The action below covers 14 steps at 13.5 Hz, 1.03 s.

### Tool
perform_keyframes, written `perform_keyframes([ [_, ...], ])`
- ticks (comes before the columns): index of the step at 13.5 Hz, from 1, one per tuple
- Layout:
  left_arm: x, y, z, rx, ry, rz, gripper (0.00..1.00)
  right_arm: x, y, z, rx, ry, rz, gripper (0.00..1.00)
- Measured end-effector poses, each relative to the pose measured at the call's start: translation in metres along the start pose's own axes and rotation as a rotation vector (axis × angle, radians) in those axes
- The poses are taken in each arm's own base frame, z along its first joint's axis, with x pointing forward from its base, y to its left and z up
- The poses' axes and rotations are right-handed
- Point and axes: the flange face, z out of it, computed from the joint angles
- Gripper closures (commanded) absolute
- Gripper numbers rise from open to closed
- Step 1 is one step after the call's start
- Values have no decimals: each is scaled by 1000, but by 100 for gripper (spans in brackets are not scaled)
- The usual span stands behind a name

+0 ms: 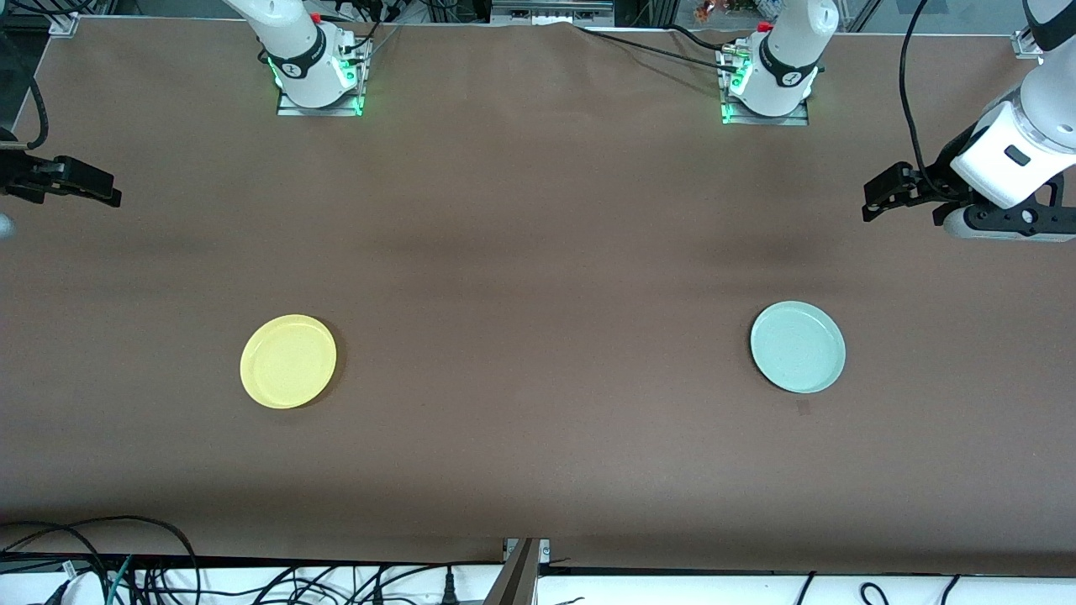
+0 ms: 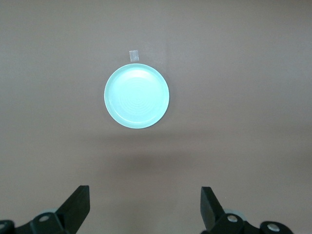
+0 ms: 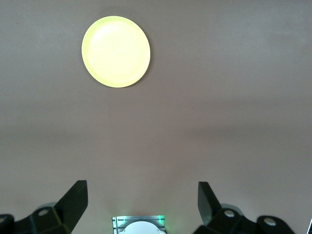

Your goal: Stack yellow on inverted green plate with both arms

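- The green plate (image 1: 798, 347) lies rim-up toward the left arm's end of the table, so it is not yet inverted.
- The left gripper (image 1: 874, 202) hangs above that end, fingers wide and empty; it is the closer arm.
- The yellow plate (image 1: 288, 361) lies rim-up toward the right arm's end, well apart.
- The right gripper (image 1: 105, 192) hovers wide open and empty.
- Both plates are round, with no long axis.
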Motion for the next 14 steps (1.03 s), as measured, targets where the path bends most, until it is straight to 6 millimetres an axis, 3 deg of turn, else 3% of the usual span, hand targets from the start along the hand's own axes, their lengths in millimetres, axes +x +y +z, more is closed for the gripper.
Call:
perform_keyframes([
  [7,0,9,-14,-1,27,15,0,1,0,-1,0,1,0,0],
  [14,4,7,-8,1,13,10,0,1,-5,0,-2,1,-9,0],
])
